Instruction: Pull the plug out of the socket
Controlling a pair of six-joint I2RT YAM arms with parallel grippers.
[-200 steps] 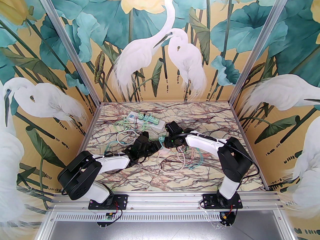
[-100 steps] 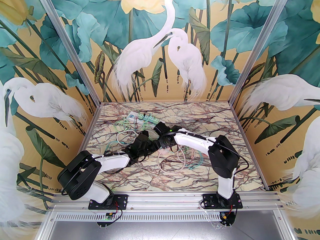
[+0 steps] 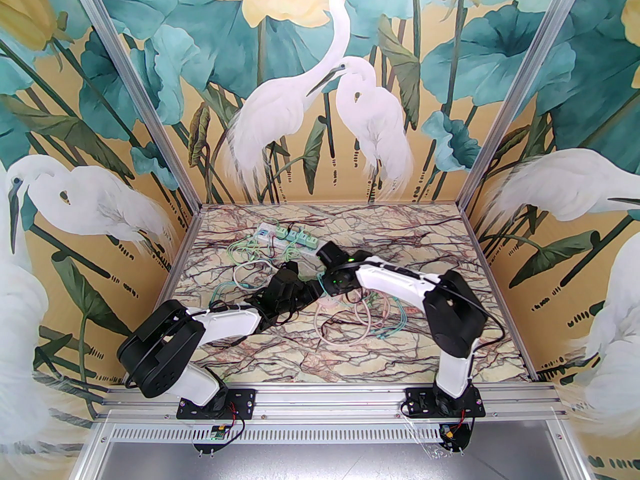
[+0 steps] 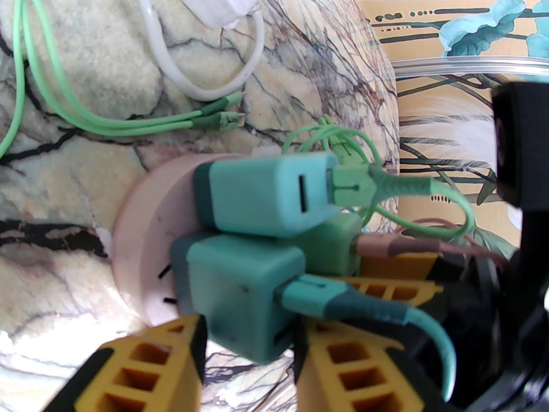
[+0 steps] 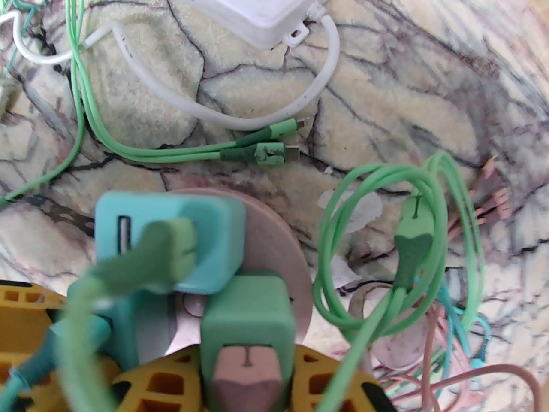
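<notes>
A round pink socket [image 4: 137,230] [image 5: 274,247] lies on the marbled table with three cube plugs in it. My left gripper [image 4: 251,324] is shut on the teal plug [image 4: 240,290], its yellow fingers [image 4: 150,358] on both sides. My right gripper [image 5: 248,352] is shut on the green plug [image 5: 246,311] that carries a pink cable. The light blue plug [image 4: 266,195] [image 5: 171,234] with a green cable stands free beside them. From above, the left gripper [image 3: 312,290] and right gripper [image 3: 327,288] meet over the socket, which is mostly hidden there.
A white power strip [image 3: 287,240] [image 5: 257,7] with several green plugs lies just behind the grippers. Green cables [image 5: 171,152] trail from it. Pink and teal cable loops [image 3: 360,323] lie to the right of the socket. Patterned walls close the sides.
The right arm swung left toward the left gripper, then eased slightly back right. The left arm has barely moved. Both grips look unchanged.
</notes>
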